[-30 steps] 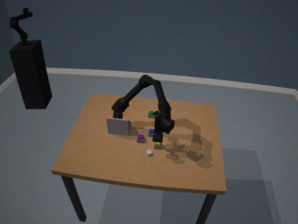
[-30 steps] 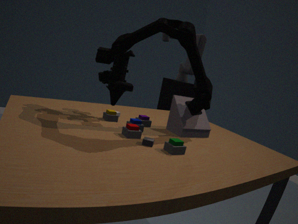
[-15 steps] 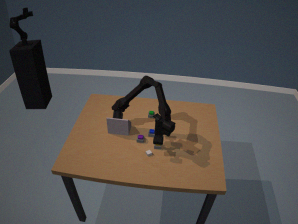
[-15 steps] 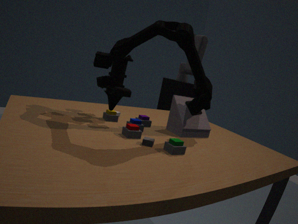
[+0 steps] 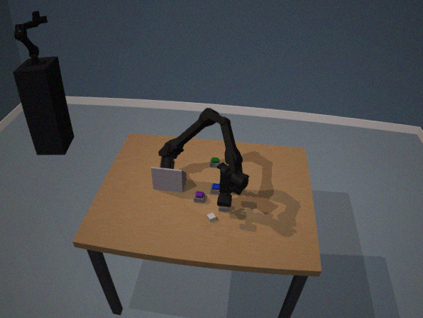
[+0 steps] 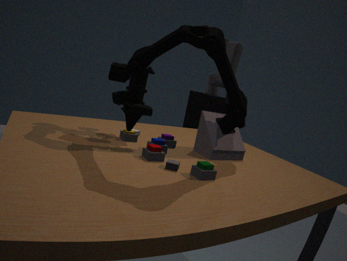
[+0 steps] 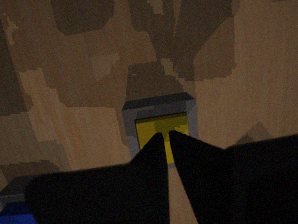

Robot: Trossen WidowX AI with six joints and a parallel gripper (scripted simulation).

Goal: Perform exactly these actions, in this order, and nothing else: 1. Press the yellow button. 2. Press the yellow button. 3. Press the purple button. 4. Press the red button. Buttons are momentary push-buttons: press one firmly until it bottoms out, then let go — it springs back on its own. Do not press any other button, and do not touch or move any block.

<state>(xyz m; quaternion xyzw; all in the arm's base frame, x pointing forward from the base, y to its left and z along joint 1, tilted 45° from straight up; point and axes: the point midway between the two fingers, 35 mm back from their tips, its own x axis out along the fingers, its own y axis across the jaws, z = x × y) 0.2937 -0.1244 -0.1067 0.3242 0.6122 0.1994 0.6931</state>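
Observation:
My gripper [image 5: 224, 205] [image 6: 131, 128] [image 7: 165, 138] is shut and empty, pointing straight down. Its tips sit right at the cap of the yellow button [image 6: 127, 131] [image 7: 149, 128], which rests in a grey base. I cannot tell whether the cap is pushed in. In the top view the gripper hides the yellow cap. The purple button [image 5: 199, 194] [image 6: 167, 136] stands to the side, beyond the blue button [image 5: 215, 186] [image 6: 158, 141]. The red button [image 6: 154, 147] sits in front of the blue one in the exterior view; the arm hides it in the top view.
A green button [image 5: 214, 160] [image 6: 205, 165] stands apart near the arm's grey wedge base [image 5: 167, 179] [image 6: 215, 137]. A small white block [image 5: 211, 216] [image 6: 137, 131] lies close beside the yellow button. A dark grey block [image 6: 172, 165] lies between the red and green buttons.

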